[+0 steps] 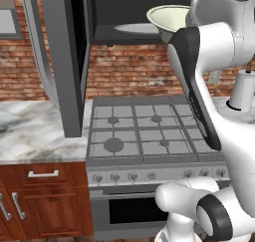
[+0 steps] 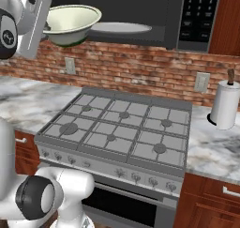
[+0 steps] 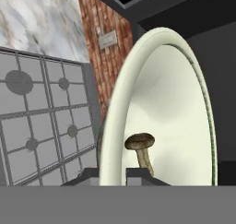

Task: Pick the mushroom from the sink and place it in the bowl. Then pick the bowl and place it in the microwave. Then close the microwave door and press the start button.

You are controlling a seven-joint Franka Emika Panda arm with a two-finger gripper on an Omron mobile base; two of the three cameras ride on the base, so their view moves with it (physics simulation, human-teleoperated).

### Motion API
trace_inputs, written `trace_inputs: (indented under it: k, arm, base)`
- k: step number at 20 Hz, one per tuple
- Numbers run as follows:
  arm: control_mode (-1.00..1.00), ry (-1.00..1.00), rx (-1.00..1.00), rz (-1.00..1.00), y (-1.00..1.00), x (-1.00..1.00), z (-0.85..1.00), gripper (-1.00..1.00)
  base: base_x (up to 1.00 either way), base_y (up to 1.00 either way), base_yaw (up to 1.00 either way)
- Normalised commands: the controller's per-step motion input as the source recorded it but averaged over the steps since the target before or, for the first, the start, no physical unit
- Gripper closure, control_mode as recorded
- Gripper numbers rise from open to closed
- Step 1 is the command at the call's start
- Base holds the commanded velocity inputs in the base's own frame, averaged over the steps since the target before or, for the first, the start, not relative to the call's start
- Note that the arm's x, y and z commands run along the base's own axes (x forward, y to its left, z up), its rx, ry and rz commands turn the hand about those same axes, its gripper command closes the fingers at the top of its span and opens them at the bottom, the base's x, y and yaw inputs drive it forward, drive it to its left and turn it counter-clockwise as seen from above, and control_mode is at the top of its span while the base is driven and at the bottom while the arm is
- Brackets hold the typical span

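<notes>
My gripper (image 3: 113,176) is shut on the rim of the cream bowl (image 3: 161,103), one fingertip on each side of the wall. The mushroom (image 3: 142,149), with a brown cap and pale stem, lies inside the bowl. In the base views the bowl (image 2: 72,21) hangs in the air in front of the open microwave (image 2: 140,6), just beside the white turntable plate (image 2: 121,27). The bowl (image 1: 168,18) is roughly level and high above the stove. The microwave door (image 1: 67,61) stands swung wide open to the left. The control strip (image 2: 199,16) is on the right. The sink is out of view.
A grey gas stove (image 2: 119,124) with several burners lies directly below the microwave. A white paper towel roll (image 2: 225,105) stands on the marble counter (image 2: 213,149) to the right. A brick wall (image 2: 140,67) runs behind, and wooden cabinets (image 1: 40,201) sit below the left counter.
</notes>
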Motion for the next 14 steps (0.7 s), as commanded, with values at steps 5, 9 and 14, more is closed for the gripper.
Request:
trace_inputs:
  k: [5,9,14]
  arm:
    - [-1.00,-0.02,0.00,0.04,0.00,0.92,0.02,1.00]
    - [-1.00,0.00,0.00,0.00,-0.04,1.00,0.01,1.00]
    - [-1.00,0.00,0.00,0.00,-0.33,1.00,0.09,1.00]
  base:
    - [0.00,0.00,0.00]
    - [0.00,0.00,0.00]
    - [0.00,0.00,0.00]
